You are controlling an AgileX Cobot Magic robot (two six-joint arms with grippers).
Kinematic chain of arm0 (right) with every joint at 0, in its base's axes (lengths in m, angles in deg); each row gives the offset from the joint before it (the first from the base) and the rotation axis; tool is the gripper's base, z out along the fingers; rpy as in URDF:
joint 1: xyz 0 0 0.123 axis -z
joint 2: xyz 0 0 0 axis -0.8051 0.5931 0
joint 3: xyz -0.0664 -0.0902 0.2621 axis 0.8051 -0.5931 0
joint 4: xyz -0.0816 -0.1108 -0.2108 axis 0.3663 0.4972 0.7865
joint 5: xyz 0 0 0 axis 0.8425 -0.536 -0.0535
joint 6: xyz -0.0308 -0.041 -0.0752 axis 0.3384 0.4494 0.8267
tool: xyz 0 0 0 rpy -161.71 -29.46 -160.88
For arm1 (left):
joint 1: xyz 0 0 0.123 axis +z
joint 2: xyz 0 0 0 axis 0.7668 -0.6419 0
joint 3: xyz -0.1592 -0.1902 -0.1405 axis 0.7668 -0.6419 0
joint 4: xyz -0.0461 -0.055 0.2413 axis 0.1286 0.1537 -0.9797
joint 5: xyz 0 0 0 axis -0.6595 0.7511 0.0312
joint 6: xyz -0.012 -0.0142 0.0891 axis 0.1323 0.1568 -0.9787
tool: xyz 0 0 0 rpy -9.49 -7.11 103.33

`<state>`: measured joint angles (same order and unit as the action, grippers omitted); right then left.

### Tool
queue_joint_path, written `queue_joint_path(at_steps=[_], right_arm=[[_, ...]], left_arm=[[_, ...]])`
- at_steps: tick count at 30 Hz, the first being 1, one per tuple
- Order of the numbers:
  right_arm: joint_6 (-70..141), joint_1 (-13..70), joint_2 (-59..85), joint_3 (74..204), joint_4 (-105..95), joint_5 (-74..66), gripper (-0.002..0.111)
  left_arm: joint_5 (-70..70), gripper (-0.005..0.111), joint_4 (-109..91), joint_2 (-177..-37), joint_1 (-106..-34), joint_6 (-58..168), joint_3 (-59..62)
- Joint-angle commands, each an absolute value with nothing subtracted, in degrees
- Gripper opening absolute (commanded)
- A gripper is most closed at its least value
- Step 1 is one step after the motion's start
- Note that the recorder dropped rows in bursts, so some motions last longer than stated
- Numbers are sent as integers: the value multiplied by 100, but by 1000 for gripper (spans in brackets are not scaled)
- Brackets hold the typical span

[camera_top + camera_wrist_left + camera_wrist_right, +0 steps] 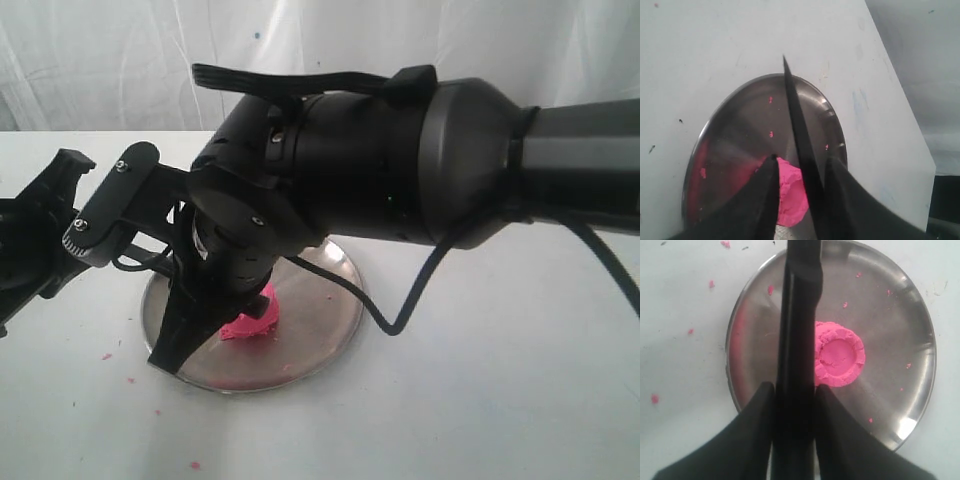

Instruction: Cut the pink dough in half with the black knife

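Pink dough (839, 354) sits as one whole lump with a round dent in its top, slightly off centre on the steel plate (900, 325), which rests on the white table (480, 400). Both grippers are at the black knife (799, 130): the left gripper (800, 172) is closing around the thin blade, its point reaching toward the plate's rim, and the right gripper (794, 392) grips the handle. The blade hangs just beside the dough's edge, over the plate. Pink crumbs (770, 289) dot plate and table.
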<state>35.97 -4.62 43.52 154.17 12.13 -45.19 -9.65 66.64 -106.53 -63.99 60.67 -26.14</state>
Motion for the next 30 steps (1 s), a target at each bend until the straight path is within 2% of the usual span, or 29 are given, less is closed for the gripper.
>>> queue_joint_path(at_steps=[1, 6, 11, 22, 26, 30], right_arm=[[3519, -466, 4401, 15462, 1289, -4449, 0], [3408, -466, 4509, 15470, 1322, -4457, 0], [3408, -466, 4546, 15470, 1310, -4429, 0], [3408, -466, 4546, 15676, 1264, -4503, 0], [3408, -466, 4546, 15687, 1264, -4493, 0], [3408, -466, 4546, 15687, 1264, -4480, 0]], left_arm=[[-1015, 34, 6771, -10699, -6421, 6164, -2581], [-1068, 30, 6771, -10699, -6421, 6164, -2581], [-1043, 0, 6771, -10709, -6421, 6196, -2581], [-916, 3, 6771, -10808, -6421, 6164, -2581], [-903, 13, 6637, -10808, -6421, 6164, -2581], [-892, 33, 6613, -10808, -6421, 6164, -2581]])
